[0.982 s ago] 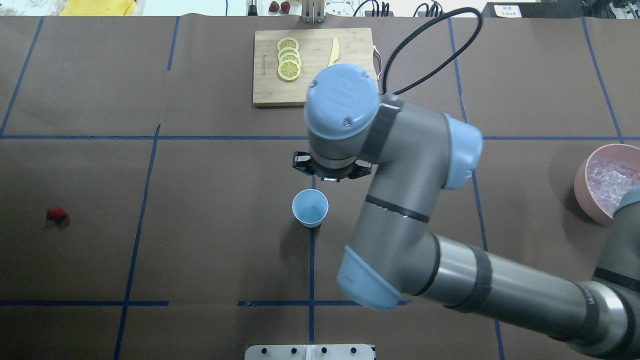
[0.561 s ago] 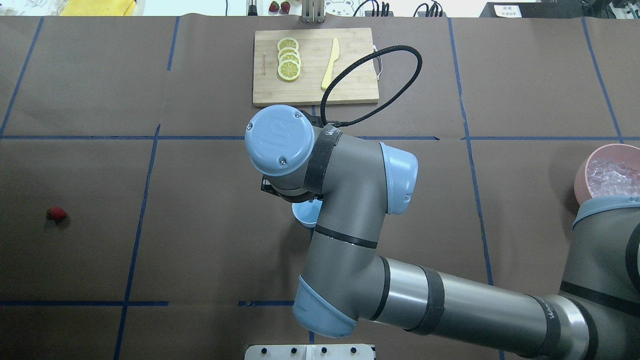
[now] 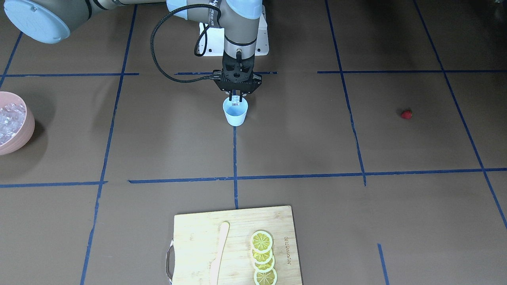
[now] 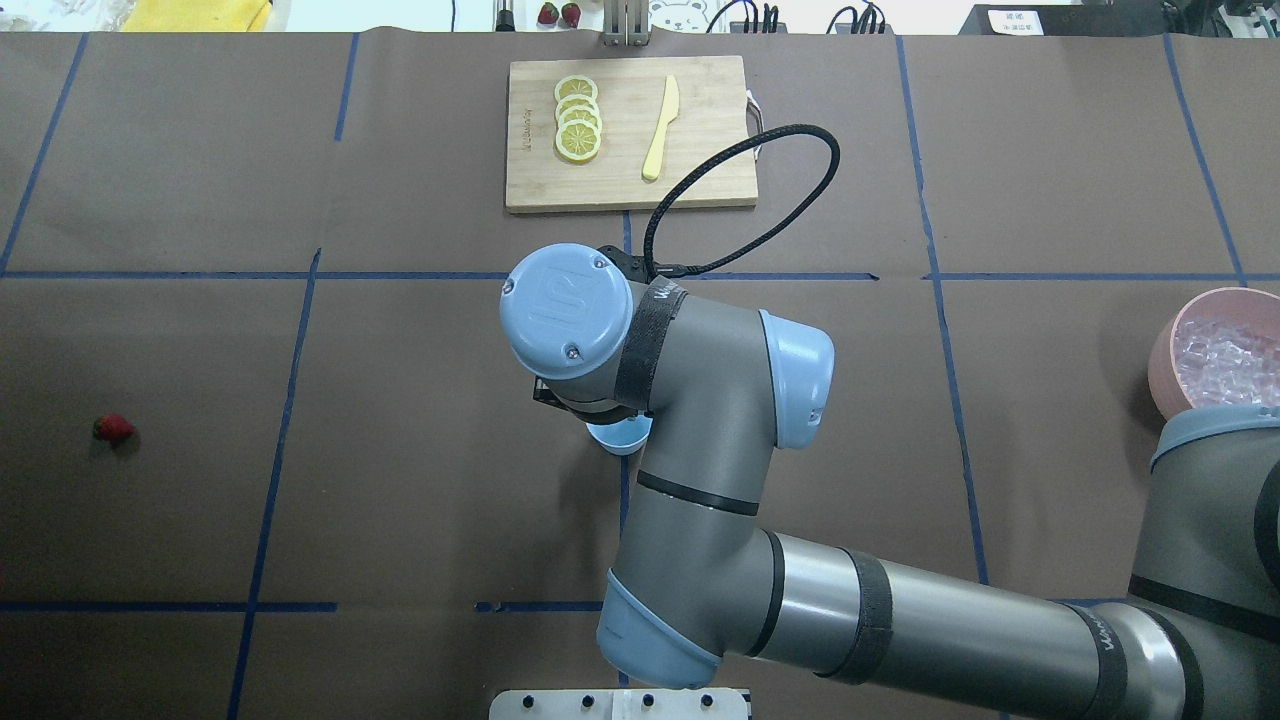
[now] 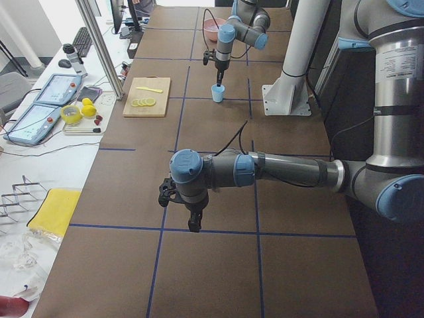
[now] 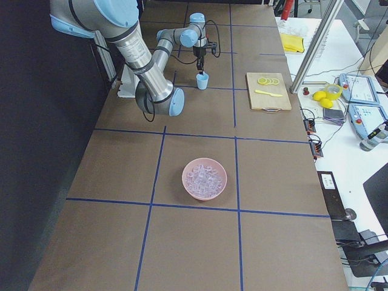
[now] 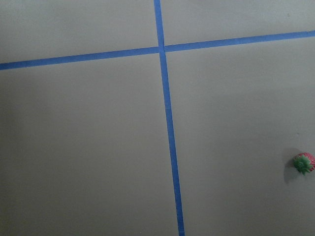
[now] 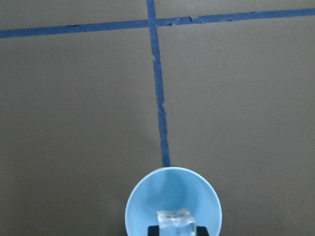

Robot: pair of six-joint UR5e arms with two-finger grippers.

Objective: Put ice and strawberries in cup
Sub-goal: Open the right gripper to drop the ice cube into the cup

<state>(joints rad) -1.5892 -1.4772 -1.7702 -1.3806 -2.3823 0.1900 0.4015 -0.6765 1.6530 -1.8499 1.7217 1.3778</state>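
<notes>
The light blue cup [image 3: 235,113] stands at the table's middle on a blue tape line. My right gripper [image 3: 236,96] hangs just above its rim, shut on one clear ice cube [image 3: 236,100]. The right wrist view shows the ice cube [image 8: 173,220] between the fingertips over the cup [image 8: 172,194], whose visible inside is bare. In the overhead view the wrist hides most of the cup [image 4: 620,437]. The strawberry [image 4: 113,428] lies alone far to the left and shows in the left wrist view [image 7: 303,162]. My left gripper [image 5: 192,224] hovers above the table; I cannot tell its state.
A pink bowl [image 4: 1162,352] full of ice cubes [image 4: 1220,355] stands at the right edge, partly behind my right arm. A wooden cutting board [image 4: 700,170] with lemon slices [image 4: 578,120] and a yellow knife [image 4: 660,128] lies at the far middle.
My right arm swung from beyond and to the right of the cup to directly over it, carrying the ice cube, then settled slightly. The wrist now covers most of the cup.
</notes>
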